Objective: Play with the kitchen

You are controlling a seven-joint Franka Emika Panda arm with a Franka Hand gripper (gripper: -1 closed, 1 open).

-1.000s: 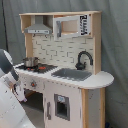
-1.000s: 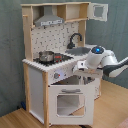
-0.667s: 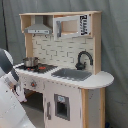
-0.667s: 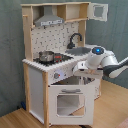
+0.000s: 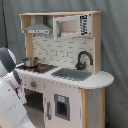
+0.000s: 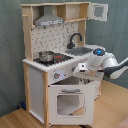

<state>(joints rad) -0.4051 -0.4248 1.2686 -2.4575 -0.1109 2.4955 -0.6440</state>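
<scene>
Second exterior view alone shows the kitchen (image 6: 60, 70) oven door (image 6: 68, 104)

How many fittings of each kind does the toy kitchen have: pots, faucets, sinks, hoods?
Pot: 1
Faucet: 1
Sink: 1
Hood: 1
Total: 4

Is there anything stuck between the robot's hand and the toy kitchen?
Nothing visible. In the second exterior view the tool sits out in front of the kitchen, just under the counter edge and above the oven door. No other thing shows between them.
</scene>
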